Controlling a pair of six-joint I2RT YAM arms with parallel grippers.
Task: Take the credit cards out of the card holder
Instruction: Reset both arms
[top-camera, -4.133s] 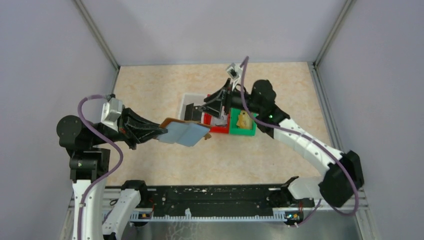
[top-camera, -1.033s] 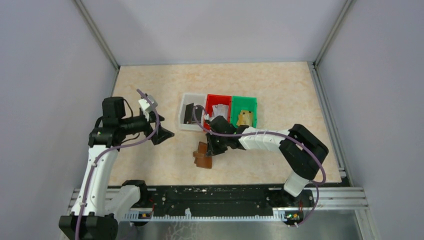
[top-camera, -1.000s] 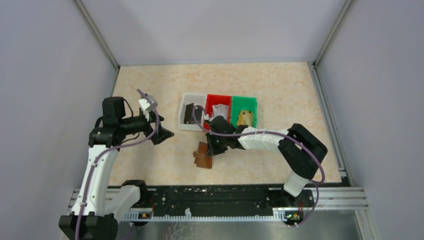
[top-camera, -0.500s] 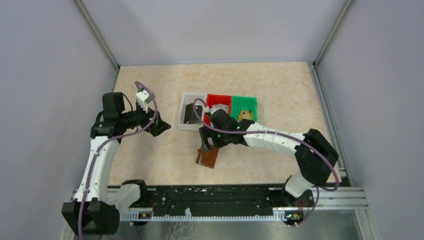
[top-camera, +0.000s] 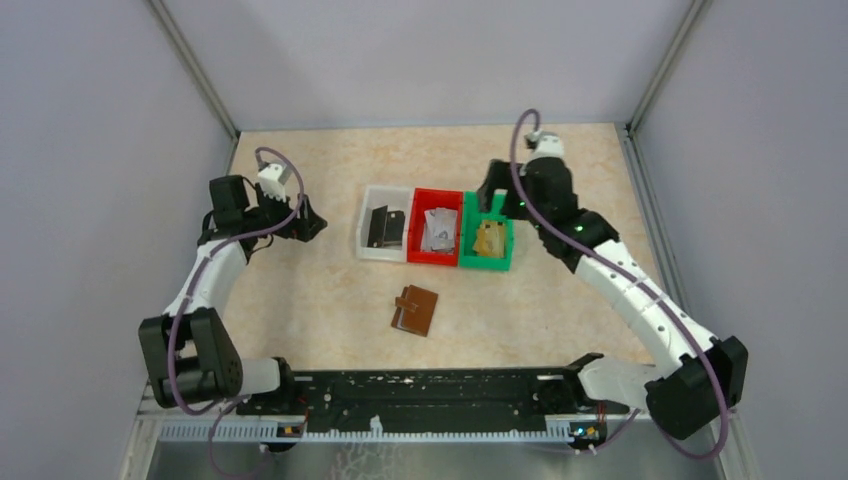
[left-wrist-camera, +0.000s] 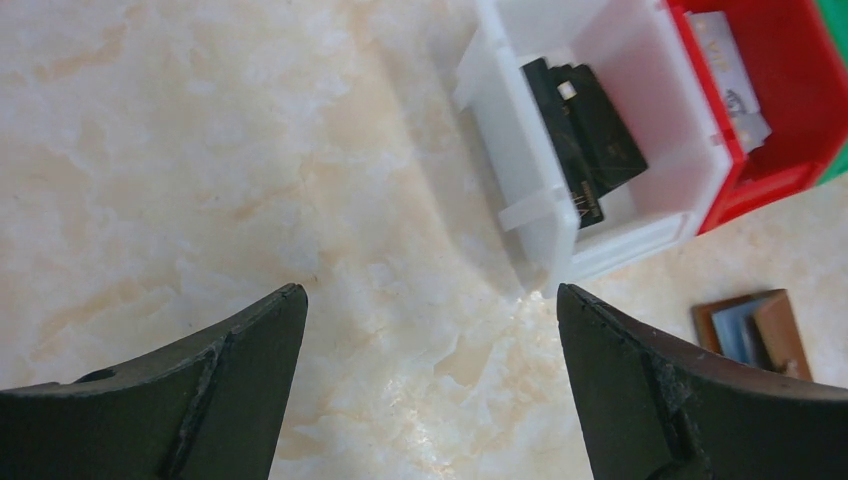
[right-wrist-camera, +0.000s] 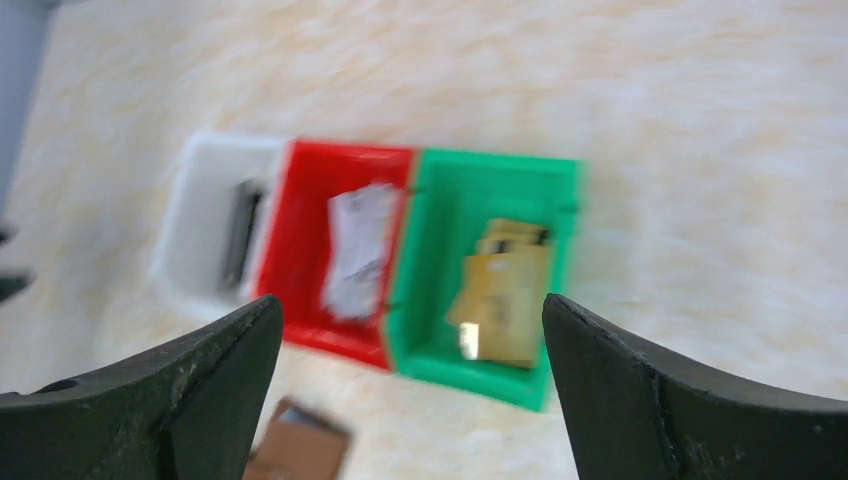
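The brown card holder (top-camera: 415, 311) lies folded on the table in front of the bins, touched by neither gripper; the left wrist view shows a strip of bluish sleeve on the card holder (left-wrist-camera: 755, 330). Credit cards lie in the bins: black ones (top-camera: 385, 227) in the white bin, silvery ones (top-camera: 437, 228) in the red, gold ones (top-camera: 489, 238) in the green. My left gripper (top-camera: 308, 222) hangs open over bare table left of the bins. My right gripper (top-camera: 487, 197) is open above the green bin's far end, with nothing between its fingers.
Three bins stand side by side mid-table: white (top-camera: 364, 228), red (top-camera: 432, 259), green (top-camera: 486, 265). Grey walls close in the table at the back and on both sides. The arm bases and a black rail run along the near edge.
My right gripper opened, left the card holder on the table and swung up and back over the green bin. The left arm drew back to the far left.
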